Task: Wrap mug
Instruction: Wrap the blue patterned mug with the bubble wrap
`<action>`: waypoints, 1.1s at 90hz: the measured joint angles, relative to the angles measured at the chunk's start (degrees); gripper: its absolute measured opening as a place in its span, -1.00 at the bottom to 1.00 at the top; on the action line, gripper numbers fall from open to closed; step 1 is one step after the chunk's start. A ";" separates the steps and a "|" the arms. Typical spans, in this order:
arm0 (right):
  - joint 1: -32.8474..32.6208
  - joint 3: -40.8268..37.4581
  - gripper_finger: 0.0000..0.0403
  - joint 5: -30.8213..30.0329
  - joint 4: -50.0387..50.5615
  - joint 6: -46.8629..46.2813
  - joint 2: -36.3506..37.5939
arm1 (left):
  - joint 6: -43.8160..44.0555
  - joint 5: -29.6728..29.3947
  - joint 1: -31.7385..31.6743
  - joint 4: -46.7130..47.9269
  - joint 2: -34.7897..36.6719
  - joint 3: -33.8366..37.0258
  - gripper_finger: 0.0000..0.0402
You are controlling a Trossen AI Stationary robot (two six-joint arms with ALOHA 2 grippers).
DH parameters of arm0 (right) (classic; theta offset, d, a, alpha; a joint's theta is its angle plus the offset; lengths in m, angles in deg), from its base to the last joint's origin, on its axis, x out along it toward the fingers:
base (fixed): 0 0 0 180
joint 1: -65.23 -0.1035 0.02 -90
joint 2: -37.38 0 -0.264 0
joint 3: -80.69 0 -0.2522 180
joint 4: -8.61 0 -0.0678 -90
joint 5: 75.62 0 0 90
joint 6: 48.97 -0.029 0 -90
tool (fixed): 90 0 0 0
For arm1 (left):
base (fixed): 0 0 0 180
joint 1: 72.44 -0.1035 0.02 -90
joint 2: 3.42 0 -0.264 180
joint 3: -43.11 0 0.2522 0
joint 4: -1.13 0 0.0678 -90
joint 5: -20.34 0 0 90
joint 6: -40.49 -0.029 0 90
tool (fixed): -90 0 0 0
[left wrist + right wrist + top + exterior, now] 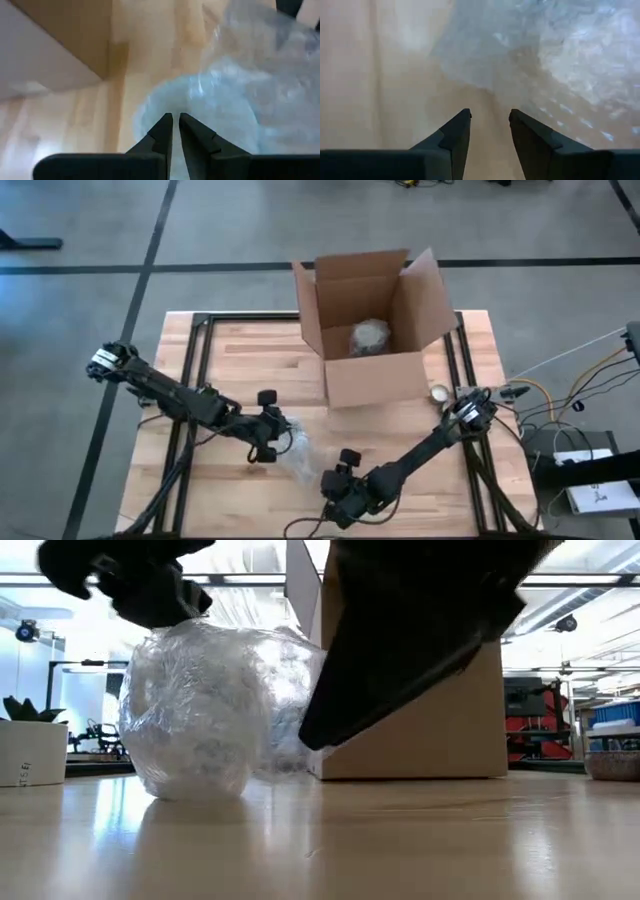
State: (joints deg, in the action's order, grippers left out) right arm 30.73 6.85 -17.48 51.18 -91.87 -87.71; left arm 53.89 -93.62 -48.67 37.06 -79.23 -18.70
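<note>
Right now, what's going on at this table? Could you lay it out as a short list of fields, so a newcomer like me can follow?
Surface: wooden table
Main item: bubble-wrapped bundle, standing on the table in front of the box
Left gripper: fingers nearly closed, tips at the bundle's wrap; whether they pinch it cannot be told
Right gripper: open, empty, low over the table beside the bundle
Cardboard box: open, flaps up, at the table's far side
Inside box: another wrapped bundle
Also there: tape roll, right of the box

- Bright, even lighting from ceiling lamps.
- Glare on the wrapped bundle point(195, 710) and the table point(400, 840).
- Strong blur just ahead of both wrists.
</note>
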 joint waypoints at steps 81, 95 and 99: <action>8.21 9.15 -0.65 -13.24 -9.60 31.52 0.28 | 0.12 6.18 -0.15 -2.03 -3.98 1.01 -0.90; 10.39 9.33 -0.69 -12.81 -9.35 32.01 0.28 | -0.08 6.22 -0.15 -2.35 -3.52 1.05 -0.90; 10.94 9.33 -0.70 -12.65 -9.27 32.18 0.28 | -0.06 6.26 -0.17 -2.34 -3.27 1.05 -0.90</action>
State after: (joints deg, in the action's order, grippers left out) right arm 41.67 16.18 -30.13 41.92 -59.69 -87.44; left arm 53.84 -87.36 -48.84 34.71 -82.50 -17.65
